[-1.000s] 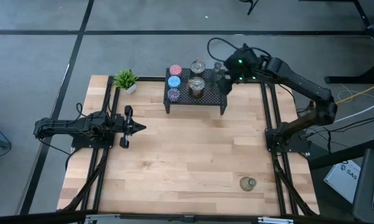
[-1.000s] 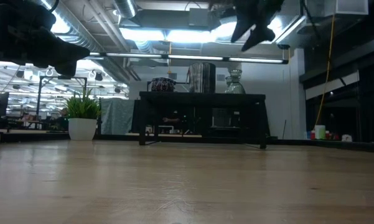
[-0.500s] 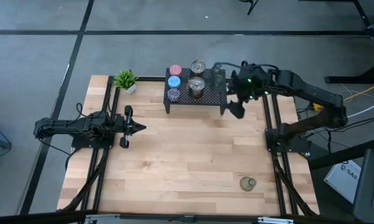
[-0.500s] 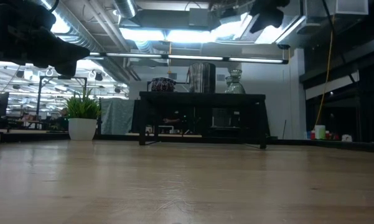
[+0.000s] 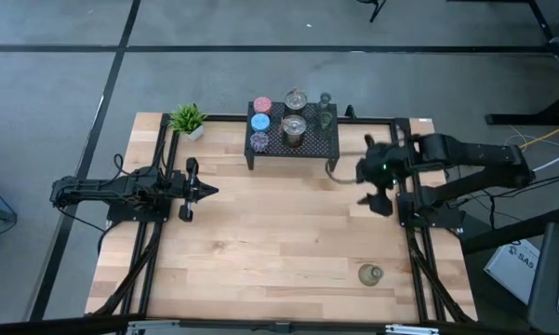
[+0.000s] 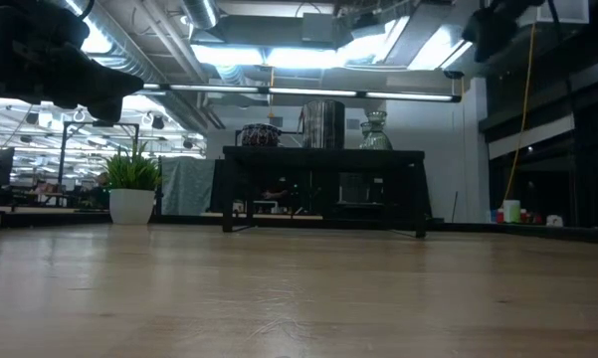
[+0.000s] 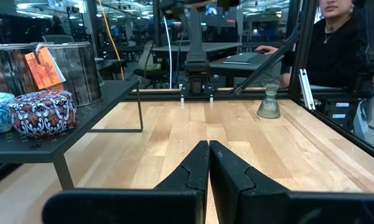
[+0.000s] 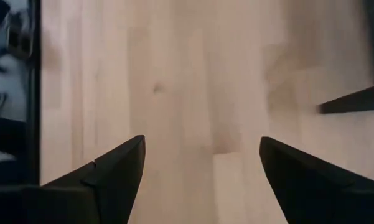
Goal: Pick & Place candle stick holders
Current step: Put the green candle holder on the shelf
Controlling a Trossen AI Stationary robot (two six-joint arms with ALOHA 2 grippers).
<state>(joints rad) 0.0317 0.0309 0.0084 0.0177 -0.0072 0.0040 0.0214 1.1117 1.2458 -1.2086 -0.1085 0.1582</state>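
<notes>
A light wooden table [image 5: 279, 233] fills the middle of the overhead view. At its upper centre stands a black wire-mesh rack [image 5: 294, 138] carrying most of the candle stick holders. On the rack's left side three small round holders sit in a column: a pink one [image 5: 262, 105] at top, a light blue one [image 5: 260, 122] below it, and a speckled dark blue one [image 5: 259, 140] lowest. To their right sit two shiny silver holders, one [image 5: 296, 99] above the other [image 5: 295, 127]. At the rack's right edge stand two slim olive-grey holders [image 5: 325, 109], close together. One more olive-grey holder [image 5: 370, 274] stands alone on the bare wood at the lower right of the table, well apart from the rack. In the left wrist view it appears as a small flared glassy piece.

A small green potted plant [image 5: 188, 119] sits at the upper left corner of the table.

The left gripper [image 5: 207, 191] rests at the left middle of the frame, pointing right, its fingers pressed together and holding nothing. The right gripper [image 5: 376, 190] hangs over the right middle of the table, just below and to the right of the rack, its fingers [image 8: 112, 168] spread wide with only bare wood between them.

A person in dark clothing sits beyond the table in the left wrist view.
</notes>
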